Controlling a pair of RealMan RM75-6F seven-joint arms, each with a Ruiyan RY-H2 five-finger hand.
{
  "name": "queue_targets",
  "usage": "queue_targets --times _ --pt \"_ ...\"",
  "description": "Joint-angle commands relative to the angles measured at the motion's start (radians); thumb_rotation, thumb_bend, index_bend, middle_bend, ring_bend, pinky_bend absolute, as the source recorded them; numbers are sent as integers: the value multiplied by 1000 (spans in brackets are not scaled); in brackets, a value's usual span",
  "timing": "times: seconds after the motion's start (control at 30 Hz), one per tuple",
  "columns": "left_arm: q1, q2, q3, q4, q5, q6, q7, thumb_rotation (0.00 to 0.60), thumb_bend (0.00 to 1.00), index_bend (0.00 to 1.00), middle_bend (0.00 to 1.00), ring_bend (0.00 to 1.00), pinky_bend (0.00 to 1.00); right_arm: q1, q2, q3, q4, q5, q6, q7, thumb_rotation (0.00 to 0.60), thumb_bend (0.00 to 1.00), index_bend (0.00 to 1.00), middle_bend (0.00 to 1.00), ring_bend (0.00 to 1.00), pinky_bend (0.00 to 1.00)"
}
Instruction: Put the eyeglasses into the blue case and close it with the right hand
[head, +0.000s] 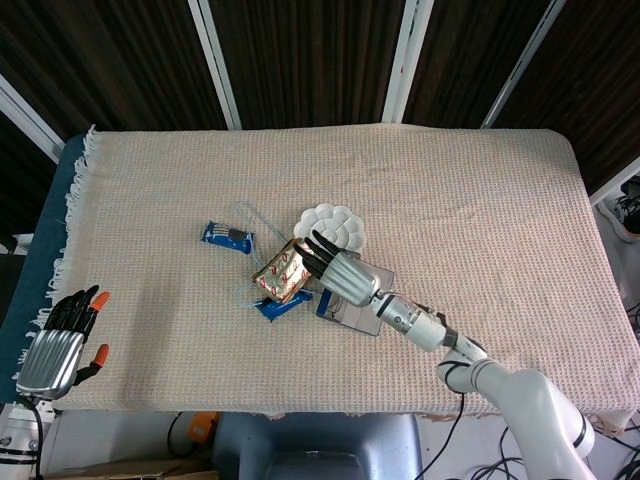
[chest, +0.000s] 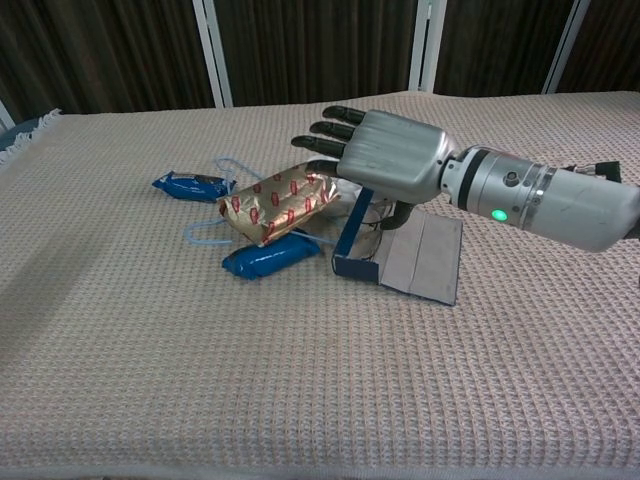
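surface: counter (head: 480, 200) under a beige waffle-weave cloth (chest: 300, 380) with a fringed left edge | backdrop: dark wood-grain panels (head: 300, 60) split by slanted white strips (head: 213, 60) (same dark panels behind in the chest view) | below near edge: grey-blue seat (head: 310, 445); loose cables (head: 470, 440) | light: even; soft shadows
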Motion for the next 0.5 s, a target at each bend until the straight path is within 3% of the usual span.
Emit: queue_targets --times 0.03,0.27,0.5 --pt "-1 0 0 0 -2 -2 0 600 386 0 0 0 114 -1 6 0 -8 0 5 -1 600 176 287 0 0 0" --pt "-1 -1 1 1 2 -2 1 600 385 0 0 0 115 -16 44 -4 -52 -3 26 1 600 176 289 0 0 0" --pt "1 0 4 -2 11 6 -1 600 385 0 0 0 115 -116 190 -68 -212 -67 199 29 600 176 324 0 0 0"
